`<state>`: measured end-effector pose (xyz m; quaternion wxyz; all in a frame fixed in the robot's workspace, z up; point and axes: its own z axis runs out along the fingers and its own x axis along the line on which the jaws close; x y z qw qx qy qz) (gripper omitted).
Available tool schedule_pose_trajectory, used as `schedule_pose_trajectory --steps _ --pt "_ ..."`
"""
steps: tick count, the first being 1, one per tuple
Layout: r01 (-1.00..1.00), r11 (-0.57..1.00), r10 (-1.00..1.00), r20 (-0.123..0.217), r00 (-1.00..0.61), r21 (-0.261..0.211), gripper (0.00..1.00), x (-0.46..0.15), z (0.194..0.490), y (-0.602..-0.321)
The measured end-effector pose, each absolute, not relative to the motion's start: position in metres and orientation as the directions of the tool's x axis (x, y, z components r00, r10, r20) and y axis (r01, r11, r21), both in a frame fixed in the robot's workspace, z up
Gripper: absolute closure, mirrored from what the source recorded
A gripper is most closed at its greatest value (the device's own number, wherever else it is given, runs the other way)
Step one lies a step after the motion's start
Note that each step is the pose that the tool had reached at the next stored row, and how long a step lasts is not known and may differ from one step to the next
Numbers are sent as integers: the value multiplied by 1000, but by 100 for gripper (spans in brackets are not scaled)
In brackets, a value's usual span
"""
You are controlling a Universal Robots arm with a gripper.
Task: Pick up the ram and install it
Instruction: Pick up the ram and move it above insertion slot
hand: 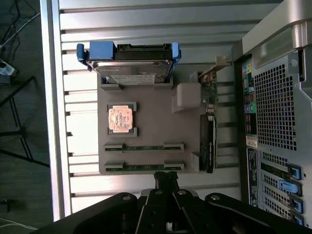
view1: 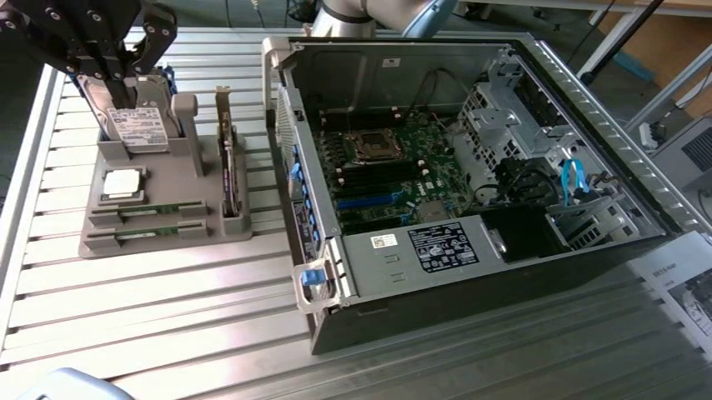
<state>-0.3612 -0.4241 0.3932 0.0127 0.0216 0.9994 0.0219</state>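
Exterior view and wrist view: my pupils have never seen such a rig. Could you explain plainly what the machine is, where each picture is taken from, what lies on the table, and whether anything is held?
The machine is a robot arm. Its grasping part, the end effector, is shut and holds nothing. The exterior view comes from a camera off the arm. The wrist view comes from a camera on the arm's wrist, looking past the end effector. On the slatted metal table stands a grey holder. It carries a hard drive, a square processor chip, an expansion card on edge, and two green ram sticks lying in their slots. Beside it, on the exterior view's right, lies an open computer case.
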Motion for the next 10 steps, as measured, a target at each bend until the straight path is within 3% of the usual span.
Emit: schedule_pose_trajectory --steps 10 --pt "-78 996 -77 -24 -997 44 90 -361 393 -424"
